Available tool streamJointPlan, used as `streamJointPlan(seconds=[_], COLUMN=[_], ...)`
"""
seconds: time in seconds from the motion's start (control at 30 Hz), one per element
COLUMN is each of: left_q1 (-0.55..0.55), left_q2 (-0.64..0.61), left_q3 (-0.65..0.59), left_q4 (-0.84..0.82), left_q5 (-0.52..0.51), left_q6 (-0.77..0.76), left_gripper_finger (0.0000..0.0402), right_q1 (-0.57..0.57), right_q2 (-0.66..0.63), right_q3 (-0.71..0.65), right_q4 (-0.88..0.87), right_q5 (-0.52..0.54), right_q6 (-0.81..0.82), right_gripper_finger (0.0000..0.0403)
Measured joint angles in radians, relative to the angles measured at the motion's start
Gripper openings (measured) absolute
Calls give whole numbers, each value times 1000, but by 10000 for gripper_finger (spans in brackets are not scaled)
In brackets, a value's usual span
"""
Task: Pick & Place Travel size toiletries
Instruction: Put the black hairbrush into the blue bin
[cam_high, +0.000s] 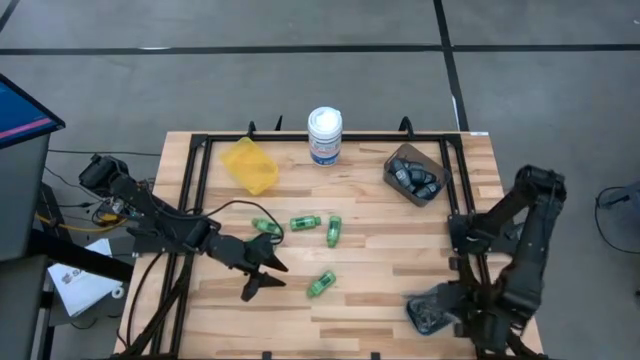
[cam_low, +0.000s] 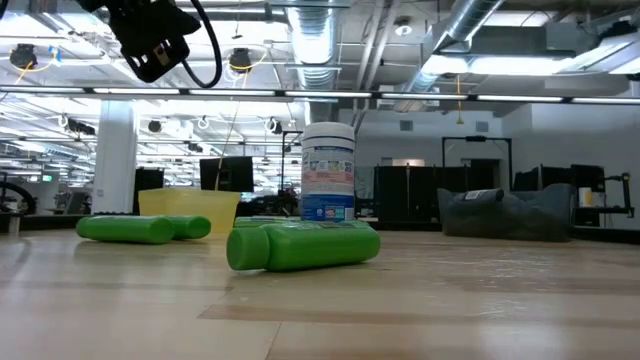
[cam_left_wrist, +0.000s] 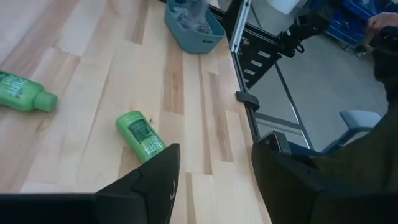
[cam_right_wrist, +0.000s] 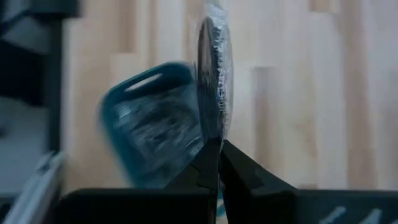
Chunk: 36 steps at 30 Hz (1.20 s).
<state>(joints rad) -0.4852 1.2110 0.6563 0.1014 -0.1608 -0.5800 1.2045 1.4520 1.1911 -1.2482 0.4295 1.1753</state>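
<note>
Gripping: right gripper (cam_right_wrist: 217, 149) clenched on flat round dark disc with shiny wrap (cam_right_wrist: 213, 81).
Left gripper (cam_high: 268, 268): released, beside bright green mini bottles (cam_high: 320, 284) on wooden desk (cam_high: 400, 250).

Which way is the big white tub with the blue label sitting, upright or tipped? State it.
Upright. The white cylindrical tub with the blue label stands on its base at the wooden table's far edge; the high view shows its round lid from above.
</note>
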Motion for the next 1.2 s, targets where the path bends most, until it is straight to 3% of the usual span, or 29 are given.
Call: streamJointPlan(seconds=[0.23,0.37,0.5,0.83,1.2], left_q1=[21,20,20,20,20], left_q2=[0,0,0,0,0], left_q3=[0,0,0,0,0], left_q4=[5,5,5,5,5], left_q5=[-1,-4,-4,-3,1], left_q6=[0,0,0,24,26], left_gripper_finger=[188,186,186,185,185], right_q1=[59,50,12,-91,-161], right_q2=[-41,-41,-41,-41,-41], right_q3=[10,10,10,10,10], right_q4=[-2,2,47,112,112], right_q5=[-20,-116,-219,-323,-409], right_q6=[6,-60,-79,-207,-234], right_gripper_finger=[0,0,0,0,0])
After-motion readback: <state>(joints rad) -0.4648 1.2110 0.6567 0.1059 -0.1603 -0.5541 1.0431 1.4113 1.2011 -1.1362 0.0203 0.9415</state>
